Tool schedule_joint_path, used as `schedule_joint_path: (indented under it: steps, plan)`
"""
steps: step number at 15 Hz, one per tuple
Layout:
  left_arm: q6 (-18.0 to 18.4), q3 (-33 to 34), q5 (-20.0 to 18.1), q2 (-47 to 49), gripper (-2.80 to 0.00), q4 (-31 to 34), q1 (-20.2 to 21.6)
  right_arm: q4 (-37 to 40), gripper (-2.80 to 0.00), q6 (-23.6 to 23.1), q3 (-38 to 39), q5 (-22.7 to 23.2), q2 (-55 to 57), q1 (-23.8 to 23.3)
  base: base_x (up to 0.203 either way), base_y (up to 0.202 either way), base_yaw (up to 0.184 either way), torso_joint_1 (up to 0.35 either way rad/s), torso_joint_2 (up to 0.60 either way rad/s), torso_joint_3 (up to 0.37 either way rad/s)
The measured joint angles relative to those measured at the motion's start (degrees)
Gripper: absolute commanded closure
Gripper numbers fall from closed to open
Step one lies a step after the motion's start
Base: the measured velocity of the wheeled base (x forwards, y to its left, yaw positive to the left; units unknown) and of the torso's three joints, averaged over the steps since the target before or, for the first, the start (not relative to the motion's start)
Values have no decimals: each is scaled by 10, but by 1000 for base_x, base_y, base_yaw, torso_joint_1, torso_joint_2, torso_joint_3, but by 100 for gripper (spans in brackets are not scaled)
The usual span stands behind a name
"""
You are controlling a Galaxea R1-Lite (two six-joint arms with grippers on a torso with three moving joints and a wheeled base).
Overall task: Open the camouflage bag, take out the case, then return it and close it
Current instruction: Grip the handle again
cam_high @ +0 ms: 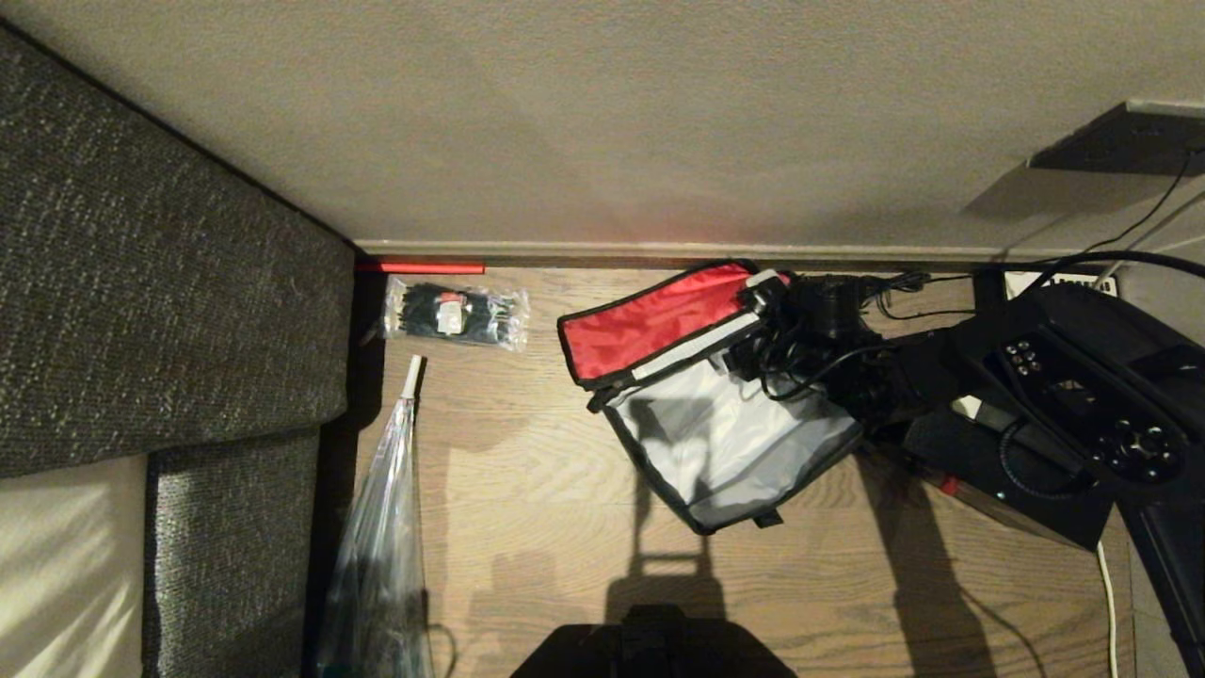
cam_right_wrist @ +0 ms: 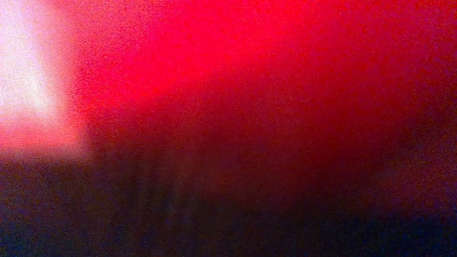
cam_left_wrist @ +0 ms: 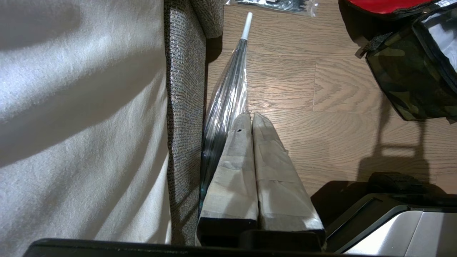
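Camouflage bag (cam_high: 725,433) lies on wood floor (cam_high: 527,527) near the skirting, lid thrown back — red lining up, pale grey interior exposed. Right gripper (cam_high: 767,299) sits at lid's right end by bag's back edge; its wrist cam shows only red blur, jaws at widest, nothing seen held. Case (cam_high: 998,490) rests on floor just right of bag, under right arm. Left gripper (cam_left_wrist: 251,119) parked beside folded clear umbrella (cam_left_wrist: 228,92) — fingers pressed together.

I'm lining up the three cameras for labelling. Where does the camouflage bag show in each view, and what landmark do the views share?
Head view: camouflage bag right of centre, red-lined lid flipped up toward the wall.
Left wrist view: upper right corner, camouflage side showing.
Right wrist view: only a red blur, perhaps the lining; the bag can't be made out.
Shared landmark: the clear umbrella beside the sofa, in the head and left wrist views.
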Motion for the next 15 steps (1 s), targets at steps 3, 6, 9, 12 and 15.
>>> schedule_joint_path:
  steps: [3,6,9,12,15]
  plan:
    - [0,0,0,0,0,0,0,-32,-280,-10,-23,2,9,-2,0,0,0,0,0,0]
    - [0,0,0,0,0,0,0,-44,-280,-12,-49,3,11,-2,0,0,0,0,0,0]
    - [0,0,0,0,0,0,0,-69,-280,-12,-95,3,18,-2,0,0,0,0,0,0]
    - [0,0,0,0,0,0,0,-68,-280,-13,-117,4,24,-2,0,0,0,0,0,0]
    - [0,0,0,0,0,0,0,-76,-280,-12,-106,8,25,-3,0,0,0,0,0,0]
